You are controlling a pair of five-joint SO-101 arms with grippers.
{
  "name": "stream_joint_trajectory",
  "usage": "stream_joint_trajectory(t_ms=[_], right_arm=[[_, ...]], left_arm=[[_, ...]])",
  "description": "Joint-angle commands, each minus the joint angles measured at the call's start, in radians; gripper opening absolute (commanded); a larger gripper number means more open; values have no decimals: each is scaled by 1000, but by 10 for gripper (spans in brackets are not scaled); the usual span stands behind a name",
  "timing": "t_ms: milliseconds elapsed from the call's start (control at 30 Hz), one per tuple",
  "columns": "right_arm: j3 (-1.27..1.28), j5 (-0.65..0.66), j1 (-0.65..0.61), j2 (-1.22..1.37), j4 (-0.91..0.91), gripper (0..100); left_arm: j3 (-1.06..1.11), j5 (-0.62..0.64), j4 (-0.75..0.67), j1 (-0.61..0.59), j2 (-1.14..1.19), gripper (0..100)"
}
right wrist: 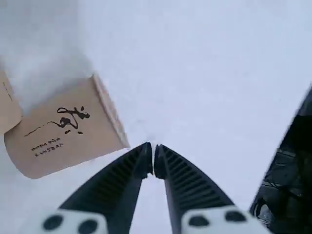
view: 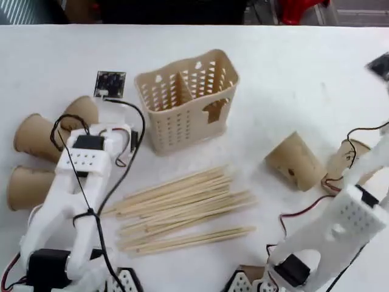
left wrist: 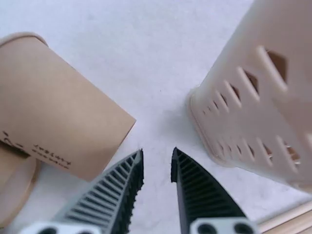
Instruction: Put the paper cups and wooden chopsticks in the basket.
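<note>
Print is borne by a tan paper cup point(right wrist: 63, 131) beside the closed-together right gripper point(right wrist: 152, 150); the left gripper point(left wrist: 157, 157) is held parted at the beige slotted plastic basket's point(view: 182, 125) nine o'clock.

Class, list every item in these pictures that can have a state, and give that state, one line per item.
basket: upright, nothing visible inside
wooden chopsticks: lying loose on the table, outside the basket
paper cup right of the basket: on its side
three paper cups left of the basket: on their sides
left gripper: open, empty
right gripper: shut, empty
</note>
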Motion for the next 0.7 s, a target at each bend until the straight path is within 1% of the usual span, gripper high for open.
stream_joint_trajectory(t_ms=[0,67,133,200,333,400,467,567,600,667], right_arm=[[-8,-83,7,-294,7,19],[63,-84,7,-421,7,19],[218,-78,7,-559,7,19],[454,-77,-4,-708,7,19],[982,-75,-76,-1066,-18,19],[1237,-84,-117,-1234,-94,19],[1461,-89,-127,-1371,-200,19],[1689,-147,-93,-1463,-335,19],[1732,-138,-79,-1461,-357,19],[1768,-78,-38,-1435,-378,40]], left_arm=[[-6,-12,-18,-10,-44,110],[-6,-12,-18,-10,-44,110],[-6,-12,-18,-10,-44,110],[-6,-12,-20,-10,-44,110],[-6,-14,-17,-10,-44,110],[-6,-14,-15,-10,-42,110],[-6,-14,-15,-10,-38,110],[-6,-14,-18,-10,-38,110],[-6,-14,-18,-10,-36,110],[-6,-14,-20,-10,-36,110]])
